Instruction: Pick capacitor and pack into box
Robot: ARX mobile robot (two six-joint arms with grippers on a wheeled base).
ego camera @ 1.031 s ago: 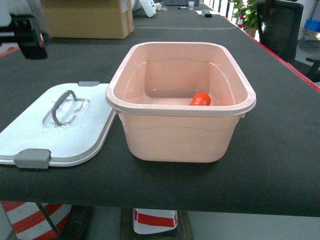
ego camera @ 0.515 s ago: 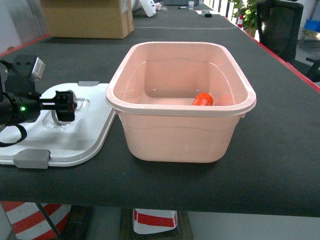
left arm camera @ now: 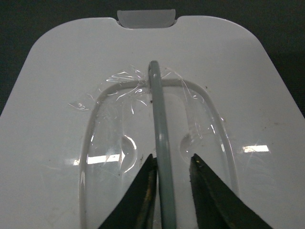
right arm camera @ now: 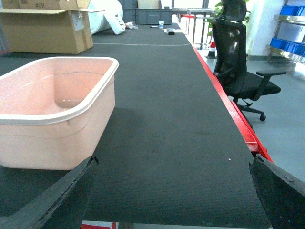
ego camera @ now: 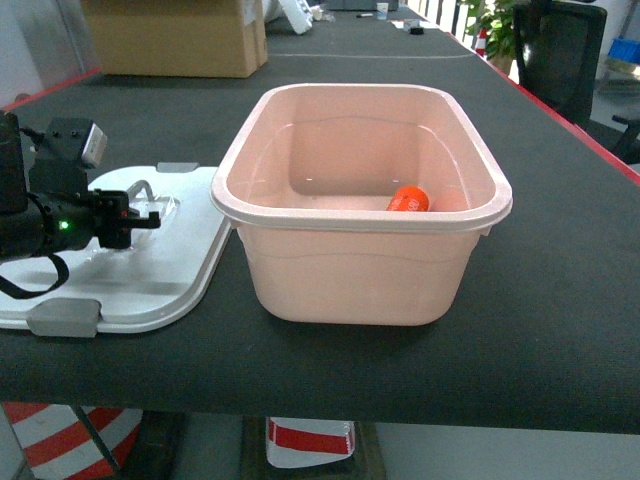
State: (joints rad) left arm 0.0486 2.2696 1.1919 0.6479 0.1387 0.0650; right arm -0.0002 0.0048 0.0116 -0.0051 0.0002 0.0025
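The capacitor (ego camera: pixel 408 199) lies inside the box (ego camera: pixel 360 290) at its near right, well apart from the left gripper (left arm camera: pixel 170 167), whose parted fingers straddle the grey handle (left arm camera: pixel 159 133) of the lid (ego camera: pixel 150 285) at left.
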